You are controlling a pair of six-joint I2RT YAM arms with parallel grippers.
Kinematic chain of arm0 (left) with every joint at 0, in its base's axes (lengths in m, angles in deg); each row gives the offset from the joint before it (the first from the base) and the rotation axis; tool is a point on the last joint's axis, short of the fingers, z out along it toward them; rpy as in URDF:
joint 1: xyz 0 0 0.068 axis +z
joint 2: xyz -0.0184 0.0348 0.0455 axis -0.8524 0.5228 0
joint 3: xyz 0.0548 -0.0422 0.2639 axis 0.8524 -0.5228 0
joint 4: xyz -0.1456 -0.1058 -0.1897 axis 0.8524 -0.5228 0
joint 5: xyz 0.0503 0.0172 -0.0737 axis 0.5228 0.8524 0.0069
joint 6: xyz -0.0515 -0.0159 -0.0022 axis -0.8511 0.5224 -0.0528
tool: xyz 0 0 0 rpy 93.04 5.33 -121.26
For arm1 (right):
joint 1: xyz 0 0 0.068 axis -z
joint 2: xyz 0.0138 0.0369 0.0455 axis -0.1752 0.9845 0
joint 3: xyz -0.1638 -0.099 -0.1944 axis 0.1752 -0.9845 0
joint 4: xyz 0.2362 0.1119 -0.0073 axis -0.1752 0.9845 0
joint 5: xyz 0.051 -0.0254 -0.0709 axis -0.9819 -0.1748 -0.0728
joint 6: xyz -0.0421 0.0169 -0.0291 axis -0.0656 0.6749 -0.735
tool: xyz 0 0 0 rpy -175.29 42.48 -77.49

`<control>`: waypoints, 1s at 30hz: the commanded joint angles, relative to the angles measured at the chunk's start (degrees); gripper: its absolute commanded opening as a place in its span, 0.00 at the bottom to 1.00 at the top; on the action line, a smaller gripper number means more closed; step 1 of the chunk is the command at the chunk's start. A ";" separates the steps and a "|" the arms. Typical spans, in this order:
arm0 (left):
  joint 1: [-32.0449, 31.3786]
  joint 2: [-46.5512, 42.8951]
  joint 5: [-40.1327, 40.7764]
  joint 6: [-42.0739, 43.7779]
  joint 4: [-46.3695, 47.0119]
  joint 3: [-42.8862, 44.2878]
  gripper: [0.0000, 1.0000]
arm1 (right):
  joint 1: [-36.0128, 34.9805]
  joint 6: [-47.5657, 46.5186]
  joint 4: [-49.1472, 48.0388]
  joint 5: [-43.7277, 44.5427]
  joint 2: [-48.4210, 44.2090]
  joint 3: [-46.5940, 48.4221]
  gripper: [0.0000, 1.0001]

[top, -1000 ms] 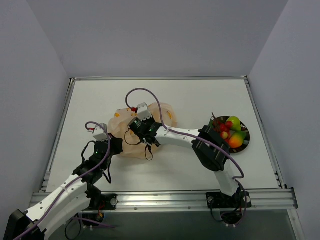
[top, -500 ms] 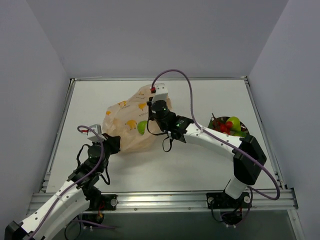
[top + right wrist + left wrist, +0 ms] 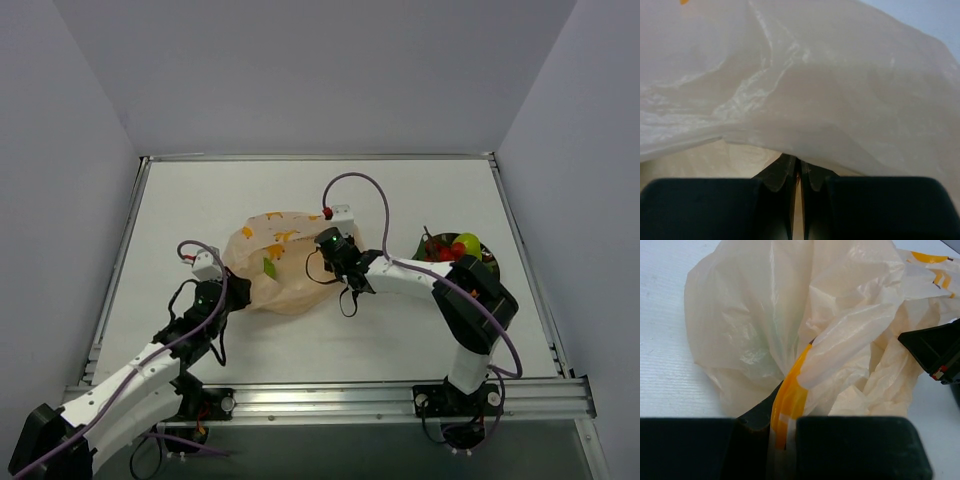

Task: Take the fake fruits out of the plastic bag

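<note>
At the near left of the table [image 3: 400,200], the left pincer [image 3: 783,434] is clamped tight on a gathered fold of the plastic bag [image 3: 290,280], which lies crumpled mid-table. A green fake fruit [image 3: 268,267] appears to show through the film. On the bag's right side, the right pincer [image 3: 796,173] pinches the film, jaws all but closed. Other fake fruits [image 3: 466,244] sit heaped on a dark plate [image 3: 494,270] at right.

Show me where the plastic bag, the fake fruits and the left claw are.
plastic bag [image 3: 285,285], top external view, middle of its crumpled body.
fake fruits [image 3: 466,243], top external view, on the yellow-green one.
left claw [image 3: 785,422], left wrist view, between fingertips pinching the bag's orange strip.
</note>
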 commanded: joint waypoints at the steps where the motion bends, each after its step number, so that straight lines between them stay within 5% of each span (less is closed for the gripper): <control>1: -0.47 1.22 -0.73 -2.65 2.41 0.47 0.02 | -0.08 0.87 -0.66 2.49 -2.54 0.49 0.04; 9: -0.47 -3.78 2.70 -5.20 -7.52 -0.67 0.02 | -4.29 -5.80 4.87 0.38 -9.23 6.46 0.62; 20: -0.47 -3.53 1.03 -8.19 -9.30 -3.74 0.02 | -11.15 -4.23 -0.56 -3.31 -2.91 9.37 0.61; 30: -0.46 -1.41 -0.55 -6.52 -3.48 -3.48 0.02 | -10.89 -6.16 -6.63 -13.50 6.58 13.94 0.85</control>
